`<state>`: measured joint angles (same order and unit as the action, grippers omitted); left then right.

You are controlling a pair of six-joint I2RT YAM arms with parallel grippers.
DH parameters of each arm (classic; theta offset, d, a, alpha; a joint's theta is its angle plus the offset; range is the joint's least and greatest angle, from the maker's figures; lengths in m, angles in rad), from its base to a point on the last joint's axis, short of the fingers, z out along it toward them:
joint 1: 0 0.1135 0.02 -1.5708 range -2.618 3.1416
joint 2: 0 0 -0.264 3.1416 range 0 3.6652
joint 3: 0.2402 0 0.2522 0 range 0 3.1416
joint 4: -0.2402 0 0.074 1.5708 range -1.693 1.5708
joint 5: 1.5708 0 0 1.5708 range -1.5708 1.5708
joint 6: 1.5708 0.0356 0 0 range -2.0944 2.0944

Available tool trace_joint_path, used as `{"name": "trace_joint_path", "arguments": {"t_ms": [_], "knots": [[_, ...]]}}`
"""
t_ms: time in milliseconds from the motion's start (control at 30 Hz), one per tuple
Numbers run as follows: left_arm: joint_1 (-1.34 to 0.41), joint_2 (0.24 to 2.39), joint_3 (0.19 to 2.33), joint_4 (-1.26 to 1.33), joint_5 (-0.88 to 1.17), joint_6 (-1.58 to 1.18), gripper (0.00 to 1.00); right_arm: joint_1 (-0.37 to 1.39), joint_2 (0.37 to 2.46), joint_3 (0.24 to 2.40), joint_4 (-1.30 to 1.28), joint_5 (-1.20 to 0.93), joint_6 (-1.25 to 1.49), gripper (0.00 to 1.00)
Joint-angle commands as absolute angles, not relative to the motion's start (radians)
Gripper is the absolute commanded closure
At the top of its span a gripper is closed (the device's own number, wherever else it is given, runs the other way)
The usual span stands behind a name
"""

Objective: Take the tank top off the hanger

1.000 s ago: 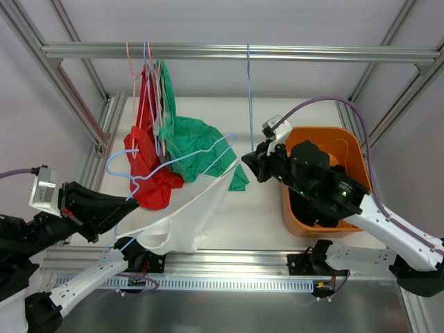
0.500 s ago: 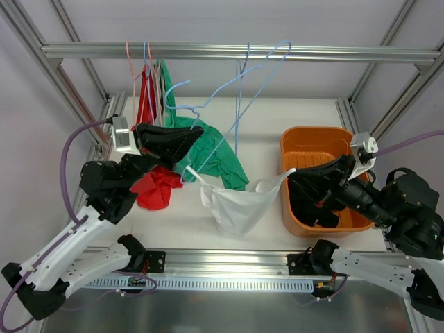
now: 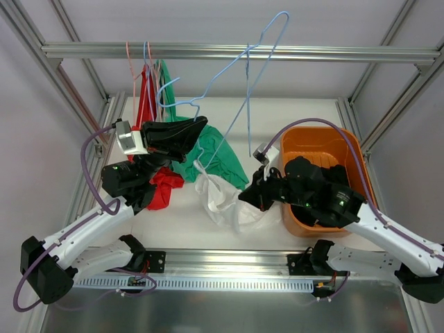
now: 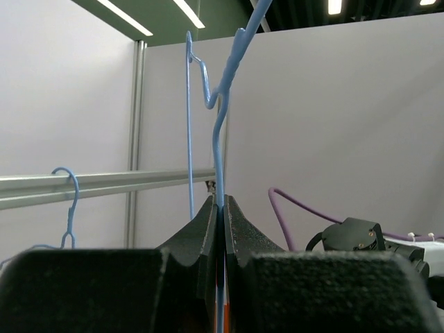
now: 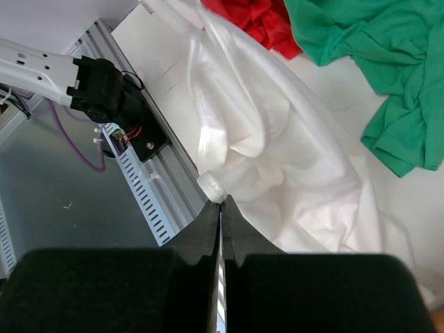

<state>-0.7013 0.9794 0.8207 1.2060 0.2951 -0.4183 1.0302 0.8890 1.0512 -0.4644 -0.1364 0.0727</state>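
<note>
The white tank top [image 3: 220,201] hangs slack above the table in front of the green shirt; it also shows in the right wrist view [image 5: 277,152]. My right gripper [image 3: 242,197] is well above the table at the tank top's right side, shut on a rolled edge of the tank top [image 5: 220,201]. My left gripper [image 3: 201,123] is shut on the wire of the light-blue hanger [image 3: 267,41] and holds it up, one shoulder end above the rail; the wire runs between the shut jaws [image 4: 220,198]. One white strap [image 3: 199,167] reaches up under the left gripper; I cannot tell whether it touches the hanger.
A red garment [image 3: 154,182] and a green shirt [image 3: 215,149] hang from hangers on the metal rail [image 3: 333,53] at the left. Another blue hanger [image 3: 249,104] hangs mid-rail. An orange bin [image 3: 350,139] stands at the right. The frame's slotted front rail [image 5: 149,201] lies in front of the tank top.
My right arm has swung left from over the bin to the middle; the tank top, stretched between the grippers before, has gone slack. My left gripper tilted the hanger slightly higher.
</note>
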Motion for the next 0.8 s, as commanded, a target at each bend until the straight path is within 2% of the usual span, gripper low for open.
{"name": "trace_joint_path", "arguments": {"t_ms": [0,300,400,433,533,600,667,700,733,767], "knots": [[-0.71,0.957,0.798,1.473,0.268,-0.443,1.0,1.034,0.882,1.048,-0.377,-0.086,0.11,1.0],[-0.71,0.92,0.782,1.507,0.287,-0.463,1.0,1.038,0.89,0.976,-0.35,-0.055,0.121,1.0],[-0.716,0.797,0.799,1.223,0.272,-0.362,1.0,1.048,0.919,0.95,-0.376,-0.057,0.12,1.0],[-0.722,0.764,0.799,1.056,0.259,-0.303,1.0,1.067,0.928,0.931,-0.376,-0.039,0.121,1.0],[-0.726,0.646,0.773,0.847,0.164,-0.25,1.0,1.111,0.979,0.919,-0.374,0.033,0.118,1.0],[-0.726,0.571,0.791,0.611,0.077,-0.242,1.0,1.127,1.017,0.914,-0.362,0.064,0.121,0.96],[-0.726,0.531,0.804,0.405,-0.013,-0.244,1.0,1.132,1.041,0.919,-0.354,0.074,0.121,0.77],[-0.726,0.494,0.804,0.355,-0.043,-0.253,1.0,1.135,1.052,0.922,-0.353,0.08,0.121,0.65],[-0.726,0.48,0.811,0.303,-0.067,-0.259,1.0,1.134,1.066,0.923,-0.351,0.098,0.121,0.33],[-0.726,0.474,0.822,0.248,-0.09,-0.264,1.0,1.135,1.072,0.925,-0.351,0.107,0.121,0.2]]}}
